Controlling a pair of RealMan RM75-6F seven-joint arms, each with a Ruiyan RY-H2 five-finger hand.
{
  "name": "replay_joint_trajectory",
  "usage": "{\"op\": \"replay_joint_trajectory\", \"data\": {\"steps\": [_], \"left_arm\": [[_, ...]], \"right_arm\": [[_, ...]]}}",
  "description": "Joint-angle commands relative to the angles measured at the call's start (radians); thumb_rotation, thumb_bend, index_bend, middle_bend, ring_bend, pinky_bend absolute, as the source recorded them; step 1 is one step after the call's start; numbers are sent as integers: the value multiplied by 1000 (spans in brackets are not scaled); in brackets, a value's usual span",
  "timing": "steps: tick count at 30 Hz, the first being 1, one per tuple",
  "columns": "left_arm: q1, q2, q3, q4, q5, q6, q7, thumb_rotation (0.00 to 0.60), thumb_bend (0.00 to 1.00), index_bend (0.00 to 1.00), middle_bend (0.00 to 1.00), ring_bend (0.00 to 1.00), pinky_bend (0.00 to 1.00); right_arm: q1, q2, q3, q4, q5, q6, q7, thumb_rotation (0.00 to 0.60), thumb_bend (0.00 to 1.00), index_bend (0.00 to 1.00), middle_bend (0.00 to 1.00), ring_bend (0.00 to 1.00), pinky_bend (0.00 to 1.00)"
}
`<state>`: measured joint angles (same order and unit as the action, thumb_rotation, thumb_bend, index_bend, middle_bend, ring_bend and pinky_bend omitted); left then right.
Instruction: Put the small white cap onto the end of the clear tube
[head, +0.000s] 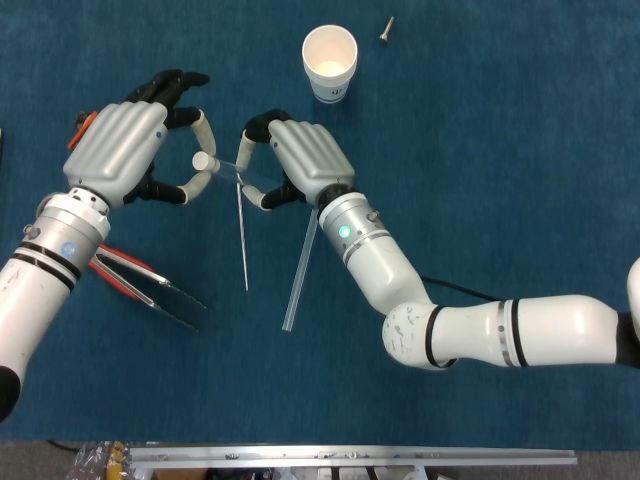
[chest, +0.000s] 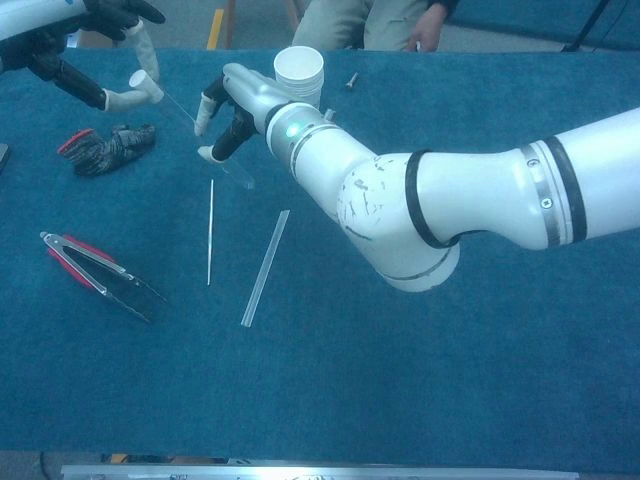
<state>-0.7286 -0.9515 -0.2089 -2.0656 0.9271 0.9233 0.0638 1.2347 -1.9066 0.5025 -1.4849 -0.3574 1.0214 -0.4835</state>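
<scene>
The left hand (head: 125, 150) is pinching the cap (head: 201, 160) between its pale fingertips, up off the table (head: 500, 130), with its other dark fingers spread above. The cap is sitting at the right edge of this hand, facing the right hand (head: 298, 162). In the chest view the cap (chest: 139, 79) is showing at the top left, clamped between two white tips.

The right hand is gripping the tube (head: 228, 167), which is sloping up from between its curled fingers leftward to the cap. The tube's left end is meeting the cap; whether it is seated inside or only touching cannot be told. In the chest view the tube (chest: 182, 110) is slanting from the cap down toward the right hand (chest: 232, 112), and a further stretch is sticking out below that hand.

Lying on the table below the hands are a thin rod (head: 241, 235) and, just right of it, a flat clear strip (head: 298, 270), the two apart. A pair of red-handled pliers (head: 145, 285) is lying under the left forearm. A paper cup (head: 330, 60) is standing upright beyond the right hand, with a small bolt (head: 386, 30) to its right. In the chest view a dark, red-tipped glove-like bundle (chest: 105, 148) is lying near the left edge.
</scene>
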Motion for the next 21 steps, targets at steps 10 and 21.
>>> {"op": "replay_joint_trajectory", "data": {"steps": [10,21], "left_arm": [[17,38,0,-2,34,-13,-31,600,322,196,8,0,19],[58,113,2,13,103,-7,-73,600,322,136,0,0,18]], "right_arm": [[-2,33,-23,-20,18,11,-51,600,286,640,298,147,273],[6,133,-66,-121,82,30,-177,600,286,640,298,147,273]]}}
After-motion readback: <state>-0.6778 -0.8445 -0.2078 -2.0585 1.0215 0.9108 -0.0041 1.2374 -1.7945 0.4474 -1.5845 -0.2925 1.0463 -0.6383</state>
